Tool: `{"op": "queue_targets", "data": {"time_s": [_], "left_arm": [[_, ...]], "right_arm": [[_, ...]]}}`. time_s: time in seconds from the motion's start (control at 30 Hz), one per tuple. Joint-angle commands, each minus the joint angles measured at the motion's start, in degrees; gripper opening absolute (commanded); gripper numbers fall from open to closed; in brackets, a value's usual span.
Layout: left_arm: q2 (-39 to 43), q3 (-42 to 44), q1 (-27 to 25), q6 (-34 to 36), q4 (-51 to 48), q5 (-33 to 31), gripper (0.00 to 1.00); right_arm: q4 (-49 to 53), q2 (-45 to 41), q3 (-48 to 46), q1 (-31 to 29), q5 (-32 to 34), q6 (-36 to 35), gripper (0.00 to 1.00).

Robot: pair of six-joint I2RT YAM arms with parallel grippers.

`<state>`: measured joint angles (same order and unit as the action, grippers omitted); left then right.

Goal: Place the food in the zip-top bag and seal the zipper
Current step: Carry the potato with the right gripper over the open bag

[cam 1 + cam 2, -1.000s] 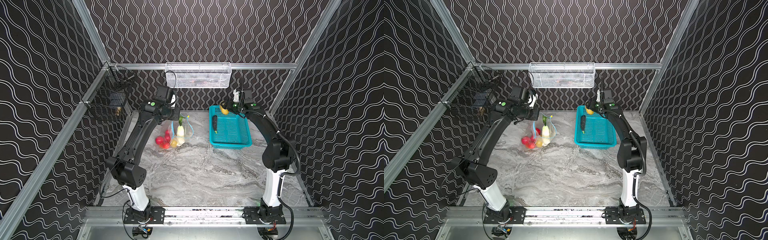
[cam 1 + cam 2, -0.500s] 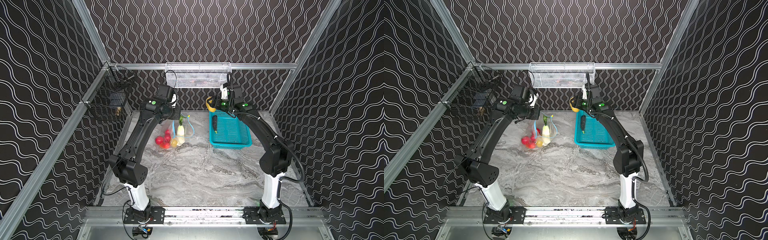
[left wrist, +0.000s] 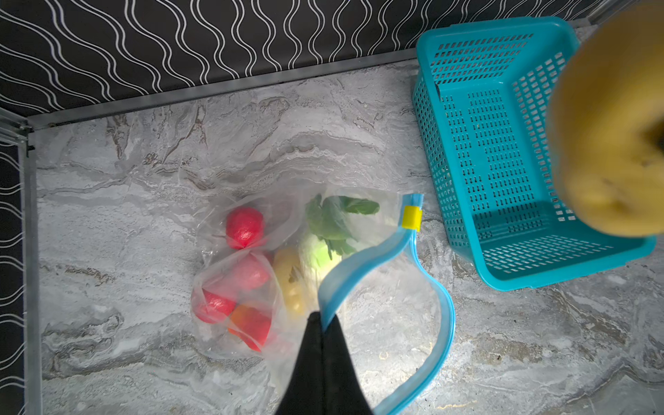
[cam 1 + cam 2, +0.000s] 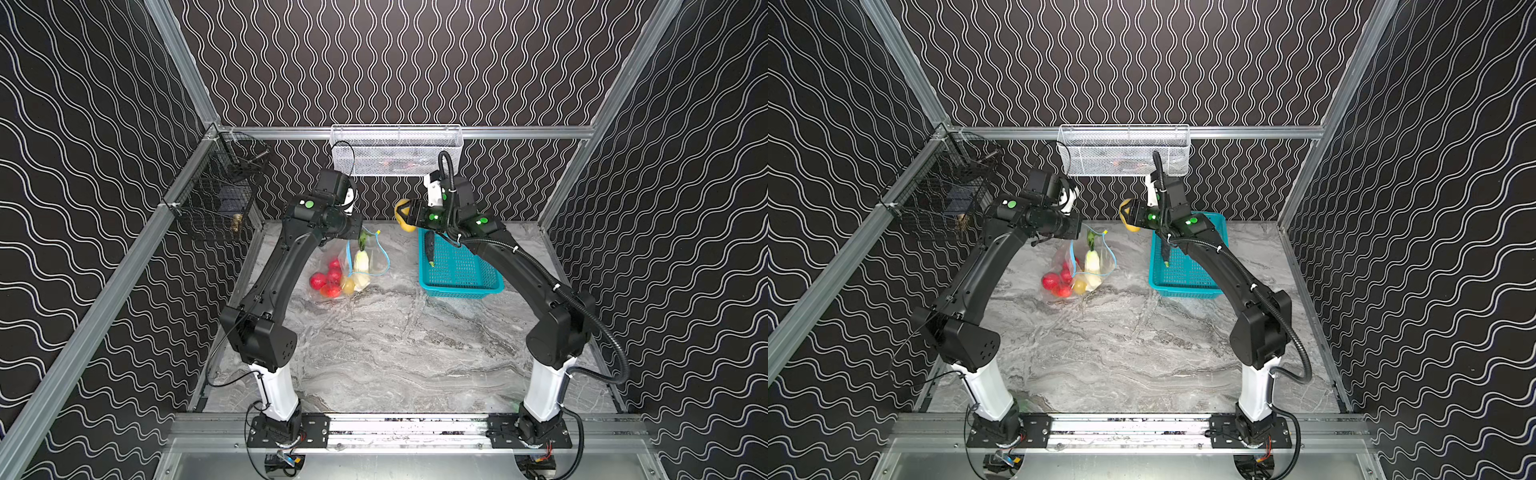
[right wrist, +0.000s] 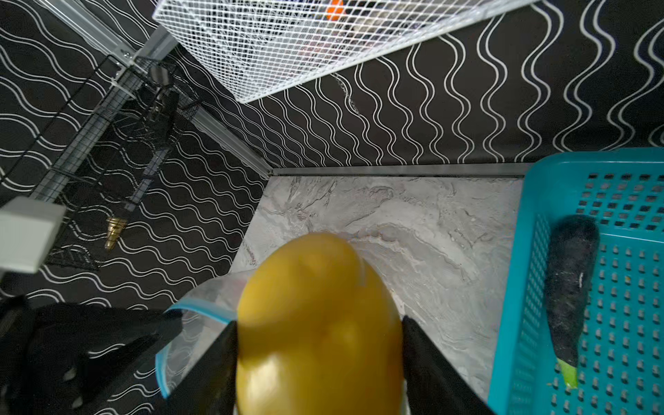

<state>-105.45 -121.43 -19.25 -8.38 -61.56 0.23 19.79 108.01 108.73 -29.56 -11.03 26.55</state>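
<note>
The left pincer (image 3: 322,320) clamps zipper (image 3: 363,259), mouth gaping; right pincer (image 5: 319,325), gripping potato (image 5: 316,284), has cleared basket (image 5: 539,187) rim, seemingly over bare tabletop (image 4: 374,353).

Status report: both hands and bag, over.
Left hand shut on zipper, bag mouth open. Right hand holds potato aloft near bag. Cucumber in basket. Path looks free.

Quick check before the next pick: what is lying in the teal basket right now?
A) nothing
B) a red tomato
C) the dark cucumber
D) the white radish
C: the dark cucumber lies inside the teal basket along its wall, while the tomatoes and the radish are already in the bag.
</note>
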Motion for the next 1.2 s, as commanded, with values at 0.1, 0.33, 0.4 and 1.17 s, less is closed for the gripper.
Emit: {"op": "queue_targets", "data": {"time_s": [0.1,0.33,0.4,1.17], "left_arm": [[-0.75,-1.02,0.02,0.47,-0.42,0.41,0.0],[-0.47,-1.44,0.02,0.41,-0.66,0.49,0.0],[-0.49,-1.56,0.0,0.44,-0.73,0.22,0.0],[-1.9,-5.29,0.0,0.03,-1.93,-0.51,0.0]], "right_arm": [[-8.73,-2.79,-3.79,-1.85,-1.67,2.16,0.45],[-15.89,-4.79,-9.59,-4.04,-3.43,4.52,0.45],[-17.6,-5.3,-11.05,-4.61,-3.21,4.75,0.45],[-19.75,-0.1,-10.13,-11.35,-2.65,-0.18,0.46]]}}
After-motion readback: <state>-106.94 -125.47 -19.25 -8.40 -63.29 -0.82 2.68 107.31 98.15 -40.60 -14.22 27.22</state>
